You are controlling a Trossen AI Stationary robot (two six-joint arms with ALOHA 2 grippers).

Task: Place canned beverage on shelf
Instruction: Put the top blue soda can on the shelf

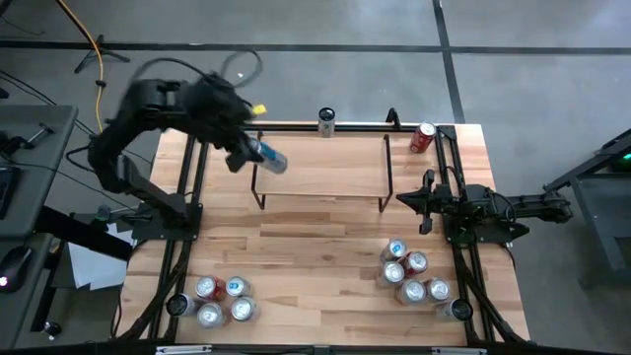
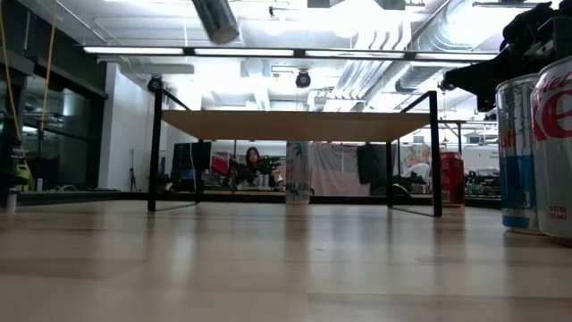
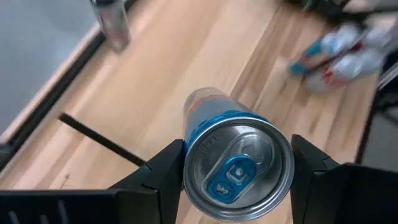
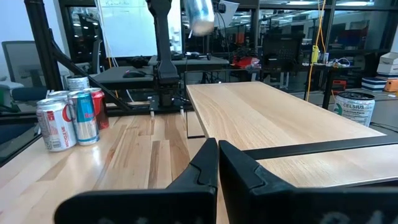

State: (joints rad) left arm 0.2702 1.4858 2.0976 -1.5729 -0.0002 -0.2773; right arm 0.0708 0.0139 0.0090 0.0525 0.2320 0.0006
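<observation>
My left gripper [image 1: 254, 153] is shut on a silver and blue can [image 1: 269, 157] in the air above the far left end of the shelf [image 1: 325, 177], a light wood plank on thin black legs. In the left wrist view the can's top with its blue tab [image 3: 236, 171] faces the camera. The low view shows the can [image 2: 217, 18] high above the shelf [image 2: 295, 125]. At the table's right, beside the shelf's right end, my right gripper [image 1: 402, 200] rests shut with nothing in it, its fingers [image 4: 217, 163] pointing along the shelf. My left gripper pinches the can between its two fingers by opposite sides of its wall [image 3: 188, 163], close under the top rim. The fingers slant down from the table's far left and run along the can. The can is lifted clear and tilted, its bottom end lower and toward the shelf.
A silver can [image 1: 326, 121] stands behind the shelf at the table's far edge, and a red can [image 1: 423, 137] stands at the far right. Several cans [image 1: 222, 301] stand near left, and several more [image 1: 414, 276] near right. The table's middle [image 1: 315, 256] is bare wood.
</observation>
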